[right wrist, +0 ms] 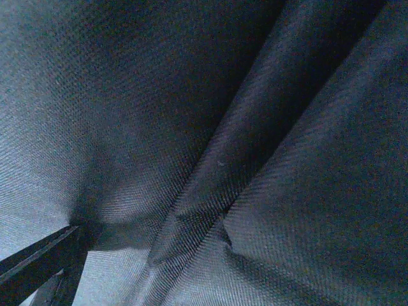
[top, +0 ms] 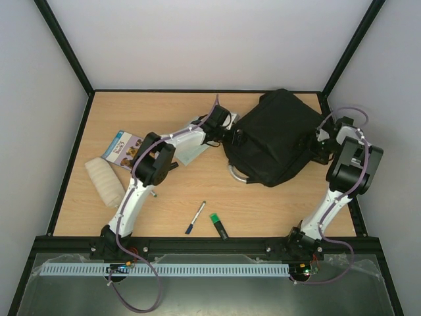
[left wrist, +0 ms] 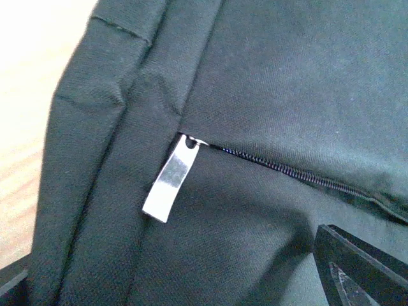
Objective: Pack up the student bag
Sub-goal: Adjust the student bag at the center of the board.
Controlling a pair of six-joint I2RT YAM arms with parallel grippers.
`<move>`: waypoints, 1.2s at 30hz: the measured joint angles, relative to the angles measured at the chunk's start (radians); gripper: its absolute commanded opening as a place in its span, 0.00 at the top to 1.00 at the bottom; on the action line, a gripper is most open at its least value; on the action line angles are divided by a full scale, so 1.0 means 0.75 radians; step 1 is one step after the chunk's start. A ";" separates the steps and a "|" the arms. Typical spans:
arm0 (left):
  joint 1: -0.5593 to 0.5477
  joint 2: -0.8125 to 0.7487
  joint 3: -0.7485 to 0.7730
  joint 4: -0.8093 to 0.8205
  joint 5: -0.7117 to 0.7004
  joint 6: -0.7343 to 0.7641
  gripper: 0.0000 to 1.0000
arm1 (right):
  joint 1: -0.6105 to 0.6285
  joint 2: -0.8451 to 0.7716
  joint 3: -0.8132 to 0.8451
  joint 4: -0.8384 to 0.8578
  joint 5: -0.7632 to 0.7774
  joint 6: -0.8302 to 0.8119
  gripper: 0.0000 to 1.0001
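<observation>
Two grippers noted wide open, gripping nothing. Student bag [top: 276, 135] on far right of table, between them: left gripper [top: 230, 135] at its left flank, right gripper [top: 320, 146] close against its right. Zipper pull [left wrist: 171, 185] just ahead of left fingers [left wrist: 357, 268], zipper [left wrist: 299, 173] running rightward; left arm nearer.

1. The left arm [top: 135, 191] rose from its base at the near edge to a raised elbow, then reached forward and to the right.
2. The left gripper [top: 231, 136] pointed right with its jaws spread wide. A dark finger [left wrist: 360, 268] showed at the lower right of its wrist view.
3. The right arm [top: 325, 207] leaned up and right to its elbow, then folded back to the left.
4. The right gripper [top: 318, 146] faced left with its jaws wide apart. One finger [right wrist: 38, 264] showed at the lower left of its wrist view.
</observation>
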 measured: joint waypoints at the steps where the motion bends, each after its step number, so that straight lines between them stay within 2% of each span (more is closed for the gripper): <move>1: -0.003 -0.019 -0.027 -0.001 0.001 -0.002 0.05 | 0.014 0.007 0.009 0.010 0.013 0.010 0.01; 10: -0.089 -0.251 -0.367 -0.004 -0.013 -0.009 0.06 | 0.063 0.018 0.029 0.064 0.056 0.025 0.01; 22: -0.240 -0.382 -0.584 0.043 -0.026 -0.064 0.05 | 0.076 0.091 0.131 0.075 0.044 0.058 0.00; 36: -0.304 -0.396 -0.610 0.073 -0.062 -0.110 0.05 | 0.085 0.091 0.132 0.106 0.047 0.084 0.01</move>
